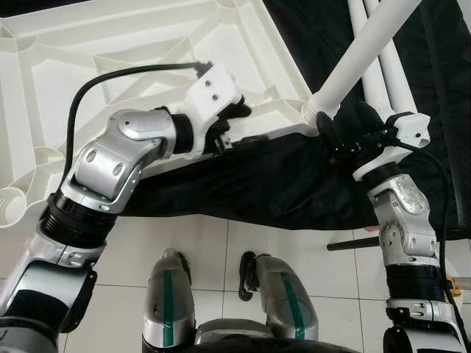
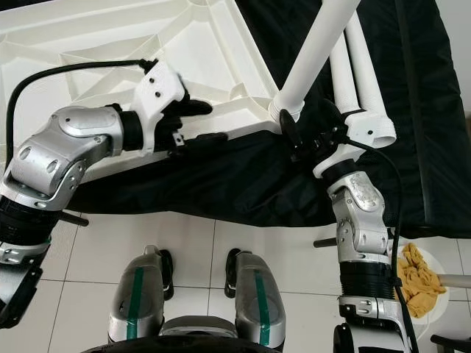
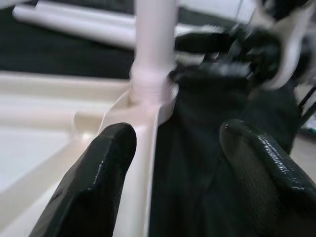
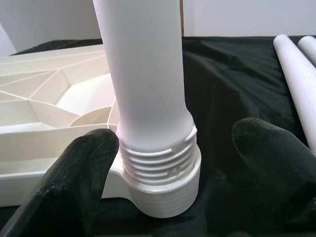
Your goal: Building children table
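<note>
The white plastic tabletop (image 1: 147, 44) lies upside down on a black cloth, ribbed underside up. A white leg (image 1: 360, 59) stands tilted in the near right corner socket (image 4: 163, 192), with several threads showing above the collar. My right gripper (image 4: 175, 143) is open just short of the leg's threaded base. My left gripper (image 1: 243, 125) is open astride the tabletop's near rim (image 3: 148, 148), a short way left of the socket; one finger (image 3: 94, 173) is over the underside, the other over the cloth.
Two spare white legs (image 2: 360, 66) lie side by side on the black cloth (image 1: 257, 184) at the far right. White floor tiles run in front, with my own feet (image 1: 228, 294), a dark rod (image 1: 353, 243) and a white basin with a yellow cloth (image 2: 419, 283) to the right.
</note>
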Controlling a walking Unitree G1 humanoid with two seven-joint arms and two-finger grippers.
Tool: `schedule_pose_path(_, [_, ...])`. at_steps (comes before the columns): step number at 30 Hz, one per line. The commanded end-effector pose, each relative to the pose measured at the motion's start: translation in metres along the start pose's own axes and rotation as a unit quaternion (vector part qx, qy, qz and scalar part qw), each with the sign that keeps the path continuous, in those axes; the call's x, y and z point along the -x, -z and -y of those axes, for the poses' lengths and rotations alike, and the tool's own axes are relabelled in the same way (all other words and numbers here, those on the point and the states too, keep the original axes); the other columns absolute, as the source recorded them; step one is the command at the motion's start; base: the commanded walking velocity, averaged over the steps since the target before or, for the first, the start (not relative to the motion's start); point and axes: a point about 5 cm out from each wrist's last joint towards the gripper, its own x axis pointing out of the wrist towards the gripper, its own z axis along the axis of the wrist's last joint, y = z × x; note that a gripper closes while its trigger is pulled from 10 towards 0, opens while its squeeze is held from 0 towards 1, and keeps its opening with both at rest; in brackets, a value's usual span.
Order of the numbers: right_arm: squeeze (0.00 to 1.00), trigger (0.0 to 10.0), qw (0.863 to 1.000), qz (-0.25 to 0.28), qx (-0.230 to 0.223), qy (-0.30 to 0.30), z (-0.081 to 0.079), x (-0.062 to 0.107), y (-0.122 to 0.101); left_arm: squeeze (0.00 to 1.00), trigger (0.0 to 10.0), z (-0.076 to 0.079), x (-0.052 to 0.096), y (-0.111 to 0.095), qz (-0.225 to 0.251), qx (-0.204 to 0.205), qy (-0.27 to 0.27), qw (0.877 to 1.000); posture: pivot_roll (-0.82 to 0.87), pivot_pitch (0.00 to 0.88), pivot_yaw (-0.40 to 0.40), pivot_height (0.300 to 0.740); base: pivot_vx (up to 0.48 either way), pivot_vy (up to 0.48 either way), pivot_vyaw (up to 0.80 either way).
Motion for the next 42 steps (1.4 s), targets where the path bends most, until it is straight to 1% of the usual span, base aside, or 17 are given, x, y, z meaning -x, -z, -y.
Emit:
schedule_pose_path(1, [0.0,10.0,1.0,-0.008,0.003,-0.004,0.003,0.0,0.002,0.0,10.0,-0.001,-0.002,-0.007,0.018,-0.005,-0.033,0.999,0.06,0.114,-0.064,0.74,0.0,0.0,0.0])
schedule_pose_path(2, [0.0,10.0,1.0,-0.008,0.003,-0.01,0.004,-0.003,0.001,0.0,10.0,0.0,-0.005,-0.009,0.031,0.002,-0.041,0.999,0.06,0.113,-0.066,0.74,0.0,0.0,0.0])
schedule_pose_path(3, [0.0,10.0,1.0,-0.008,0.003,-0.01,0.004,-0.003,0.001,0.0,10.0,0.0,-0.005,-0.009,0.031,0.002,-0.041,0.999,0.06,0.113,-0.066,0.74,0.0,0.0,0.0])
schedule_pose_path(4, [0.0,10.0,1.0,-0.007,0.006,-0.025,0.003,-0.008,0.0,0.0,10.0,-0.001,-0.009,-0.012,0.048,0.017,-0.068,0.996,0.06,0.113,-0.069,0.74,0.0,0.0,0.0])
schedule_pose_path(11, [0.0,10.0,0.999,-0.006,0.008,-0.032,0.004,-0.014,-0.001,0.0,10.0,-0.004,-0.01,-0.016,0.067,0.02,-0.088,0.994,0.08,0.111,-0.081,0.74,0.0,0.0,0.0])
schedule_pose_path(14, [0.0,10.0,0.999,-0.005,0.01,-0.043,0.005,-0.025,-0.002,0.0,10.0,-0.009,-0.01,-0.023,0.091,0.015,-0.133,0.987,0.09,0.108,-0.093,0.74,0.0,0.0,0.0])
schedule_pose_path(15, [0.0,10.0,0.999,-0.005,0.01,-0.043,0.005,-0.025,-0.002,0.0,10.0,-0.009,-0.01,-0.023,0.091,0.015,-0.133,0.987,0.09,0.108,-0.093,0.74,0.0,0.0,0.0])
schedule_pose_path(18, [0.0,10.0,0.999,-0.003,0.013,-0.051,0.007,-0.034,-0.003,0.0,10.0,-0.01,-0.012,-0.02,0.09,0.016,-0.155,0.984,0.1,0.099,-0.107,0.74,0.0,0.0,0.0])
schedule_pose_path(25, [0.0,10.0,0.998,-0.002,0.015,-0.056,0.009,-0.04,-0.004,0.0,10.0,-0.008,-0.013,-0.016,0.089,0.02,-0.161,0.983,0.11,0.093,-0.114,0.74,0.0,0.0,0.0])
schedule_pose_path(26, [0.0,10.0,0.998,-0.003,0.018,-0.059,0.01,-0.043,-0.004,0.0,10.0,-0.005,-0.013,-0.014,0.086,0.024,-0.161,0.983,0.12,0.091,-0.117,0.74,0.0,0.0,0.0])
schedule_pose_path(29, [0.0,10.0,0.998,-0.004,0.02,-0.061,0.011,-0.047,-0.004,0.0,10.0,-0.001,-0.013,-0.011,0.082,0.029,-0.157,0.984,0.12,0.086,-0.117,0.74,0.0,0.0,0.0])
schedule_pose_path(30, [0.0,10.0,0.998,-0.006,0.024,-0.063,0.012,-0.052,-0.004,0.0,10.0,0.006,-0.014,-0.007,0.077,0.035,-0.145,0.986,0.13,0.081,-0.117,0.74,0.0,0.0,0.0])
schedule_pose_path(31, [0.0,10.0,0.998,-0.006,0.025,-0.064,0.012,-0.054,-0.003,0.0,10.0,0.007,-0.014,-0.006,0.076,0.036,-0.143,0.986,0.13,0.081,-0.117,0.74,0.0,0.0,0.0])
schedule_pose_path(33, [0.0,10.0,0.998,-0.006,0.025,-0.064,0.012,-0.054,-0.003,0.0,10.0,0.007,-0.014,-0.006,0.076,0.036,-0.143,0.986,0.13,0.081,-0.117,0.74,0.0,0.0,0.0])
schedule_pose_path(39, [0.0,10.0,0.998,-0.007,0.039,-0.058,0.019,-0.063,-0.003,0.0,10.0,0.013,-0.015,-0.003,0.072,0.04,-0.136,0.987,0.13,0.066,-0.112,0.74,0.0,0.0,0.0])
schedule_pose_path(42, [0.0,10.0,0.997,-0.007,0.04,-0.058,0.02,-0.064,-0.003,0.0,10.0,0.014,-0.015,-0.002,0.072,0.04,-0.135,0.987,0.13,0.065,-0.112,0.74,0.0,0.0,0.0])
